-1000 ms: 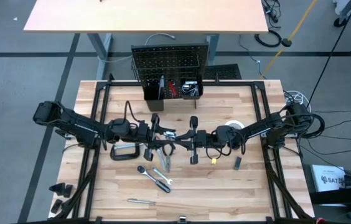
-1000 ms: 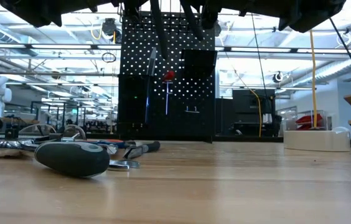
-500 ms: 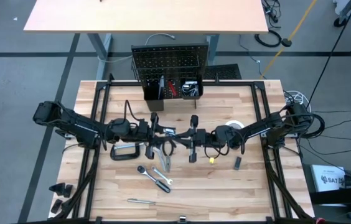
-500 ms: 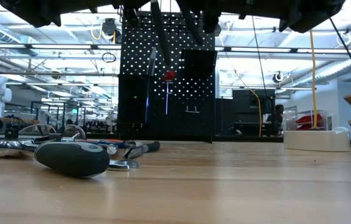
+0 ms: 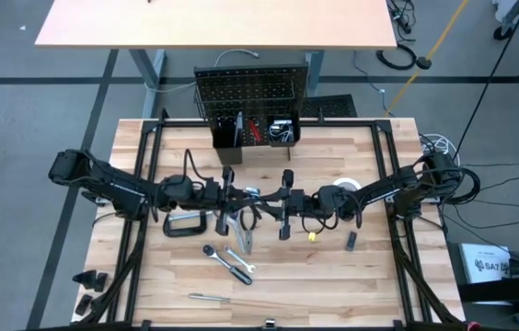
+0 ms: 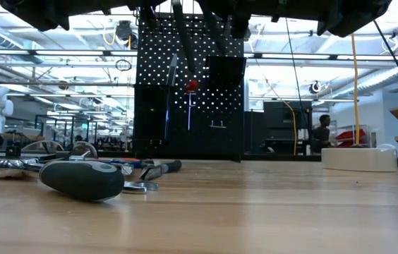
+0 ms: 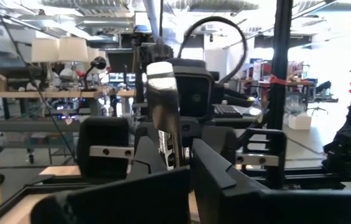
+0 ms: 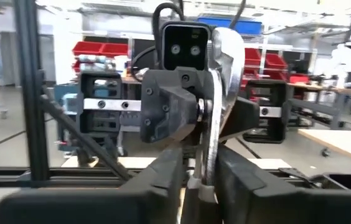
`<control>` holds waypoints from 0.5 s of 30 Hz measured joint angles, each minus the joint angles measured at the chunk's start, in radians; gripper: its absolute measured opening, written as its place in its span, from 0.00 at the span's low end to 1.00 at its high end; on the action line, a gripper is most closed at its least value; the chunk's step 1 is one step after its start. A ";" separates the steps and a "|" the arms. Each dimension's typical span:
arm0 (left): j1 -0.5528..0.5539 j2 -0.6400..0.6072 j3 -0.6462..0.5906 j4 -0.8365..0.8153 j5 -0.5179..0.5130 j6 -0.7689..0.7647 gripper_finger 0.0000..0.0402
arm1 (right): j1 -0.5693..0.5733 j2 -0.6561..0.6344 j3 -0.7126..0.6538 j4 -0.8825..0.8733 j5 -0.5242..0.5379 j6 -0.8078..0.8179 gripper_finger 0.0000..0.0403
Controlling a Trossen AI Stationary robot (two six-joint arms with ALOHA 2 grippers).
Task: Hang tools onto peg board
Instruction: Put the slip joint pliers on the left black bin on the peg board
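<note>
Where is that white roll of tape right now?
In the high view the white tape roll lies on the table's right half, beside the right arm; the low view shows it at far right.

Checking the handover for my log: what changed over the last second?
The left end effector closed on the wrench held up between the two arms. The right end effector stayed at the wrench's other end. Both arms barely shifted above mid-table. The peg board and the C-clamp on the table stayed put.
</note>
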 joint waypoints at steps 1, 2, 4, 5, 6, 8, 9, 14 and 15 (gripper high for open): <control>0.000 0.000 0.000 0.000 -0.004 0.000 0.00 | 0.000 -0.002 0.000 0.000 0.022 0.000 0.20; 0.001 0.000 0.000 0.000 -0.006 0.001 0.00 | 0.001 -0.005 0.000 -0.002 0.040 -0.002 0.23; 0.001 -0.006 0.000 -0.007 -0.012 0.001 0.00 | 0.005 -0.015 0.001 -0.001 0.063 -0.005 0.28; 0.000 -0.011 -0.001 -0.015 -0.019 0.002 0.00 | 0.008 -0.023 0.001 -0.003 0.062 -0.008 0.30; 0.000 -0.020 -0.001 -0.031 -0.030 0.006 0.00 | 0.013 -0.032 0.001 -0.009 0.064 -0.014 0.32; -0.002 -0.057 -0.001 -0.089 -0.066 0.033 0.00 | 0.024 -0.061 0.002 -0.054 0.071 -0.041 0.36; -0.007 -0.083 -0.001 -0.125 -0.087 0.042 0.00 | 0.029 -0.080 0.002 -0.091 0.074 -0.056 0.37; -0.039 -0.246 -0.001 -0.312 -0.229 0.082 0.00 | 0.060 -0.212 0.002 -0.288 0.185 -0.118 0.42; -0.047 -0.276 -0.001 -0.360 -0.270 0.099 0.00 | 0.069 -0.240 0.002 -0.326 0.215 -0.126 0.42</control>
